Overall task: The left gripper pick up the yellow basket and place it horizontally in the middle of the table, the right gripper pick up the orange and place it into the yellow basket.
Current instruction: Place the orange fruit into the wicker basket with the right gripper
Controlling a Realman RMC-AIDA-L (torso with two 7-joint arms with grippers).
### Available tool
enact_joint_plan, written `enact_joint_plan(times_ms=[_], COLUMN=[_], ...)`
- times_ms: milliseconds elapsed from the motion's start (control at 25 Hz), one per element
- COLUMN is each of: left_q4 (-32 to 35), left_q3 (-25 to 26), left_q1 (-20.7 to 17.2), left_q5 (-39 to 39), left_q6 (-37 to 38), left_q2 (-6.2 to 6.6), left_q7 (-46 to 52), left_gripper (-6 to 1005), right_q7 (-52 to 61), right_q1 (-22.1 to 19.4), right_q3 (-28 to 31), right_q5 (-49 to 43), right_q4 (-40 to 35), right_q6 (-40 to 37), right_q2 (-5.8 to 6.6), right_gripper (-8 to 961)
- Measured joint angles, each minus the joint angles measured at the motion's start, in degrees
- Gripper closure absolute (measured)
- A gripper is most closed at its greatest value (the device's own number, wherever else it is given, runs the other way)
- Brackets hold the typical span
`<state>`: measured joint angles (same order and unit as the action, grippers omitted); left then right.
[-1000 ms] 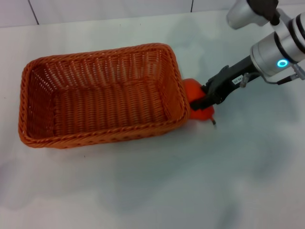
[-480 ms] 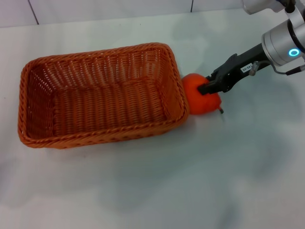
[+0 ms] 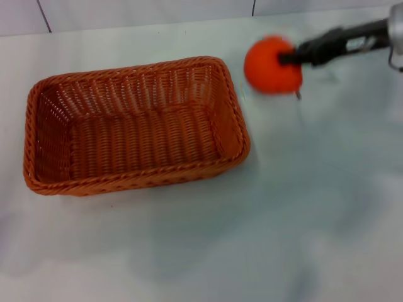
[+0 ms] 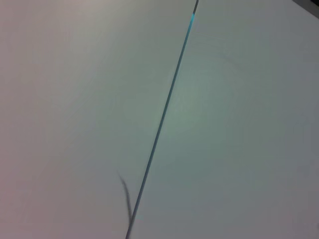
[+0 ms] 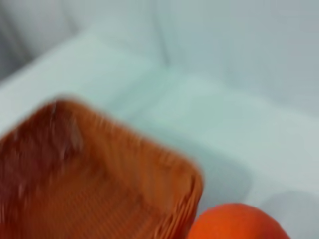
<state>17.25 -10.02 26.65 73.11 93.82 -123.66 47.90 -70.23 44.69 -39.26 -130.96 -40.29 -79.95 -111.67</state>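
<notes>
I see my right gripper [image 3: 291,58] reaching in level from the table's [image 3: 264,239] far right corner, fingers pinching the orange [image 3: 272,65] aloft beyond the orange-brown basket's [image 3: 132,129] right end, basket lying left of centre.

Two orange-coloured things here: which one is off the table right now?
The round orange, clamped in the right pincer up in the air beyond the basket's right end. The woven orange-brown basket sits flat on the table, empty.
</notes>
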Motion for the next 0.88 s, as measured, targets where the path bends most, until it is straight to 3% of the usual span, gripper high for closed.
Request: enact_joint_plan(times_ms=[160, 200, 240, 360, 600, 800, 880], left_q4=[-0.2, -0.3, -0.3, -0.6, -1.1, -2.1, -2.4], left_q3=[0.0, -0.1, -0.1, -0.3, -0.4, -0.4, -0.4], left_q1=[-0.2, -0.3, -0.3, -0.3, -0.3, -0.4, -0.6], left_q5=[-0.2, -0.3, -0.3, -0.4, -0.4, -0.4, -0.4], left_q6=[0.1, 0.1, 0.1, 0.2, 0.4, 0.9, 1.0], left_q2=[-0.03, -0.11, -0.11, -0.17, -0.22, -0.19, -0.12], left_q7=[0.0, 0.0, 0.0, 0.0, 0.0, 0.0, 0.0], left_gripper=[526, 526, 526, 525, 525, 525, 525], right_q7=[-2.3, -4.8, -4.8, -8.0, -10.0, -10.7, -10.9], right_q1=[-3.6, -5.0, -5.0, -5.0, -0.8, 1.2, 1.6], right_q3=[3.2, 3.1, 3.1, 1.4, -7.0, -14.2, -14.8], right_q5=[14.6, 23.9, 23.9, 32.7, 32.8, 32.8, 32.8], right_q4=[-0.4, -0.5, -0.5, -0.3, 0.8, 3.2, 4.0], right_q6=[-2.6, -5.7, -5.7, -10.3, -8.6, -4.5, -4.0], right_q2=[0.28, -0.33, -0.33, -2.39, -6.91, -7.65, -7.67], right_gripper=[795, 805, 815, 840, 851, 805, 722])
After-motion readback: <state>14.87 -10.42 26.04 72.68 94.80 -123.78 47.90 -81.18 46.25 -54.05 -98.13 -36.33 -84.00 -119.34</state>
